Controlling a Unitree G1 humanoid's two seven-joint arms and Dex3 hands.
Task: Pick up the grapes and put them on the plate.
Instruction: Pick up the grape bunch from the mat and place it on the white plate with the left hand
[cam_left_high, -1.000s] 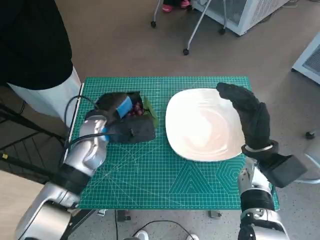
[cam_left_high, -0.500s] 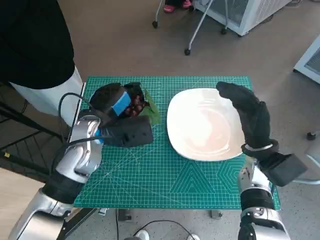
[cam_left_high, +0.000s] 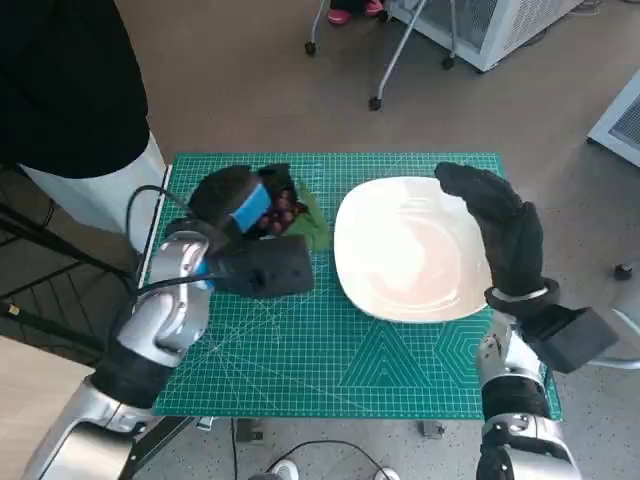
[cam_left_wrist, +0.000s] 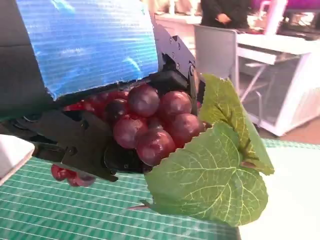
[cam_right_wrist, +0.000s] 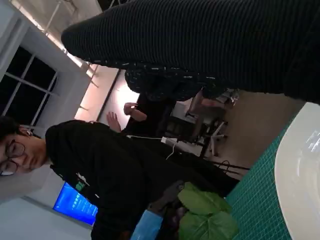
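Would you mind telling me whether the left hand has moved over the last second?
Yes. The left hand, gripping the grapes, has risen a little higher above the green mat, while the white plate stays put.

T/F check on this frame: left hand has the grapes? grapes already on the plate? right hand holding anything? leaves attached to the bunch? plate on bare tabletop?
1. The left hand grips the grapes. True.
2. The grapes already lie on the plate. False: the plate holds nothing; the bunch is in the hand, beside the plate, over the green mat.
3. The right hand holds a fork. False: it holds nothing, its fingers extended over the plate's edge.
4. Green leaves hang from the bunch. True.
5. The plate sits on bare tabletop. False: it sits on the green mat.
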